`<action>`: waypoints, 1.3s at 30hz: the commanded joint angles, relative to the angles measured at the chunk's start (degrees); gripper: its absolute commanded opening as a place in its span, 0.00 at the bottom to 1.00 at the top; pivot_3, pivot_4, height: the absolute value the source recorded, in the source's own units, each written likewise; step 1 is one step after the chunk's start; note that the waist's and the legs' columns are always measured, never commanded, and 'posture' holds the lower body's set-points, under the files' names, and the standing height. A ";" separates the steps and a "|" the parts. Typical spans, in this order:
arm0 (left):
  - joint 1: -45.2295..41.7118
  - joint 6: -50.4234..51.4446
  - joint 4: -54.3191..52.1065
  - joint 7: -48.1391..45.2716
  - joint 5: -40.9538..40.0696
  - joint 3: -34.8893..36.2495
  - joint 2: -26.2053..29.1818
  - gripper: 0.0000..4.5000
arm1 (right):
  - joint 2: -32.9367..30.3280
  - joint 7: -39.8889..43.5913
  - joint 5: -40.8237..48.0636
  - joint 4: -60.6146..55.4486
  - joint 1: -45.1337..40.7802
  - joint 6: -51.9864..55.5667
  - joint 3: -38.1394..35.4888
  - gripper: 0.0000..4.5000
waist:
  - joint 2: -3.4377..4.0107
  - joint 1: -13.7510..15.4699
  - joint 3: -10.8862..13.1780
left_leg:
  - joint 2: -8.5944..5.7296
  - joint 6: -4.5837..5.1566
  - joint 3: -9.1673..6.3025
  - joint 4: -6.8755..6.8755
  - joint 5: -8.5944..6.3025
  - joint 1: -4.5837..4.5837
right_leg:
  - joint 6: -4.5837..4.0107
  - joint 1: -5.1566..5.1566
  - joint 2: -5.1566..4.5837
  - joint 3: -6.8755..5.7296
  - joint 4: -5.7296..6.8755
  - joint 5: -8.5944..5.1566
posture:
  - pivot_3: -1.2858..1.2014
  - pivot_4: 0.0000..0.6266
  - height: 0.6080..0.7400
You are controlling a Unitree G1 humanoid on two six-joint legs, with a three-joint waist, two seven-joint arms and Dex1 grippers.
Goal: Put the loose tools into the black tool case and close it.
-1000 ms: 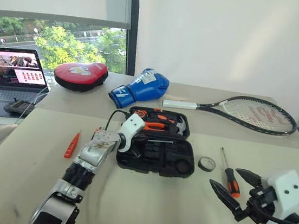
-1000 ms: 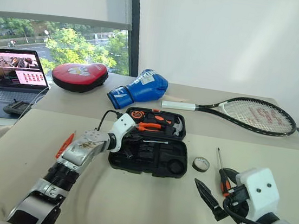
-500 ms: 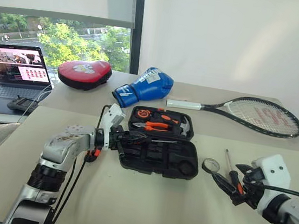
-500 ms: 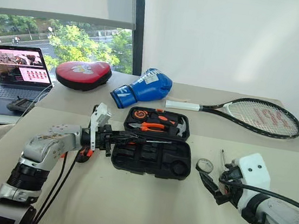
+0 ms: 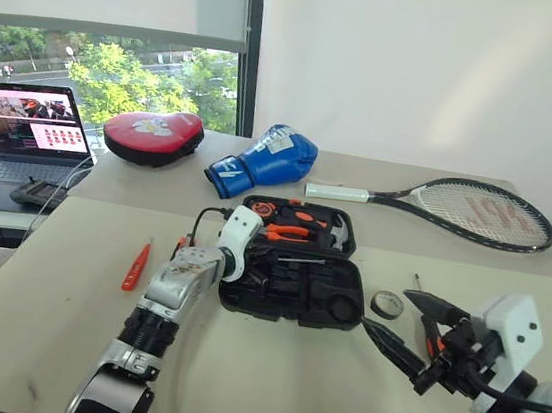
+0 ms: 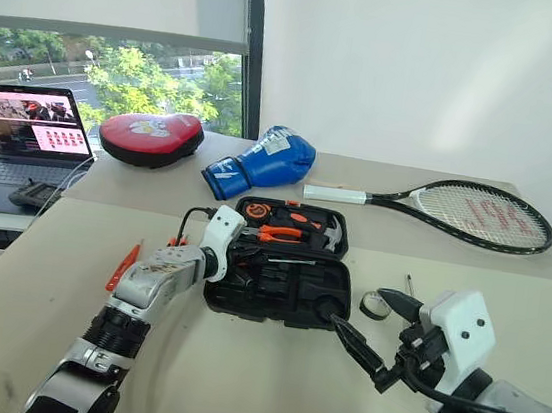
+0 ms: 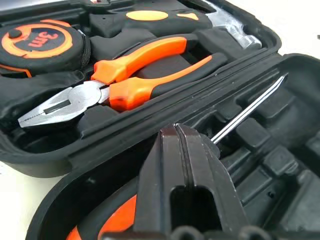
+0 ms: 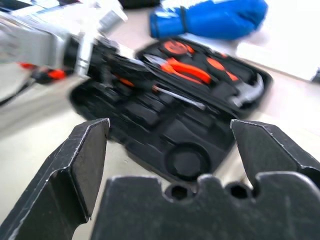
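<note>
The black tool case [image 5: 293,269] lies open mid-table so its slots face up. The left gripper [image 7: 186,165] is pressed shut at the case's left end, over a screwdriver [image 7: 250,107] lying in a slot, probably seating it. The right gripper [image 5: 411,324] hovers wide open and empty, near the tape roll [image 5: 383,303] and another screwdriver [image 5: 428,331], likely next. The small orange screwdriver [image 5: 135,265] waits far left.
</note>
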 commanded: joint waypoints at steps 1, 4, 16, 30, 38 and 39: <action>1.62 -1.46 2.06 -2.19 2.39 -4.24 -0.07 0.01 | 0.87 1.07 -0.10 -2.31 1.72 -2.35 -3.55 1.00 | 0.00 0.14 0.00 | 0.00 0.01 0.00 0.00 0.00 0.06 | 0.00 0.05 -0.03 0.01 -0.01 0.00 | 0.52 0.24 1.00; 2.35 -4.84 3.07 -4.88 5.06 -7.60 1.80 0.01 | 1.25 1.83 -0.03 -2.73 3.47 -3.09 -4.51 1.00 | 0.05 0.29 -0.04 | 0.00 0.00 0.00 0.00 -0.01 0.16 | 0.00 0.12 -0.07 0.01 0.01 -0.01 | 0.52 0.24 1.00; -3.15 -33.55 21.50 -15.76 21.10 -20.35 9.43 0.01 | 0.00 -1.31 1.00 -2.78 6.86 -6.67 -2.60 1.00 | 0.50 0.21 -0.79 | 0.02 0.04 0.03 -0.14 -0.07 0.20 | -0.09 0.11 -0.49 -0.05 -0.11 -0.05 | 0.52 0.24 1.00; -2.67 5.98 -7.43 -40.04 -22.44 5.07 18.52 0.29 | -7.44 -20.35 7.07 6.58 -1.28 6.58 4.42 1.00 | -0.06 -0.88 -0.90 | 0.12 -0.72 0.05 -0.19 0.41 -0.74 | -0.12 -0.88 -0.05 -0.08 0.04 -0.01 | 0.52 0.24 1.00; 5.69 13.19 -30.30 -49.19 -31.13 6.21 35.21 0.95 | -11.36 -25.28 11.12 24.65 -14.74 21.81 9.68 1.00 | 0.00 -1.28 -0.81 | 0.06 -0.53 0.07 -0.21 0.30 -0.60 | -0.47 -0.72 0.02 -0.02 -0.03 -0.28 | 0.52 0.24 1.00; 6.42 13.37 -32.07 -49.33 -31.95 6.53 36.07 0.99 | -11.18 -26.42 12.32 27.29 -17.36 24.10 10.57 1.00 | 0.01 -1.25 -0.79 | 0.06 -0.53 0.09 -0.21 0.30 -0.56 | -0.48 -0.71 0.03 0.01 -0.01 -0.29 | 0.52 0.24 1.00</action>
